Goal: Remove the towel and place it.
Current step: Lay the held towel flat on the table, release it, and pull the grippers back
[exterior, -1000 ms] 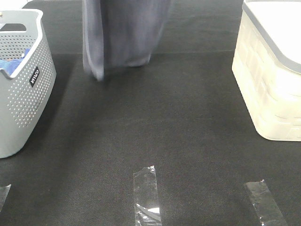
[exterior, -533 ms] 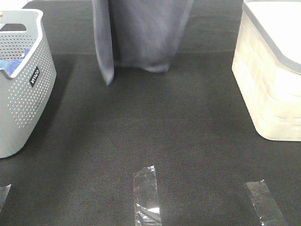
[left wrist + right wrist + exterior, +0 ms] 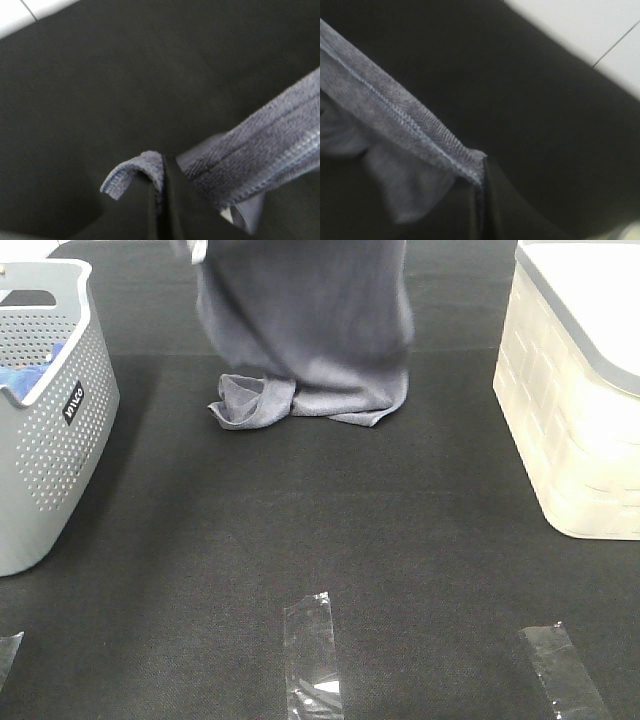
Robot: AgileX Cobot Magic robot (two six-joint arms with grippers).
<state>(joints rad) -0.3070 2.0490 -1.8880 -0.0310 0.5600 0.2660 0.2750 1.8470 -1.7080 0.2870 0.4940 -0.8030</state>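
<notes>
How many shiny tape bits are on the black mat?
3: left tape bit at the picture's edge, middle tape bit near centre front, right tape bit further right. More may lie outside the view.

Black mat under grey basket, cream bin, 3 tape strips, crumpled end of towel

Only the grippers showed. The left gripper was a pair of smooth, matte black fingers, flat-sided and blade-like, narrow at their blunt tips and broadening into sloped shoulders away from those tips. The right gripper looked the same: plain matte black, tapered, smooth-faced.
</notes>
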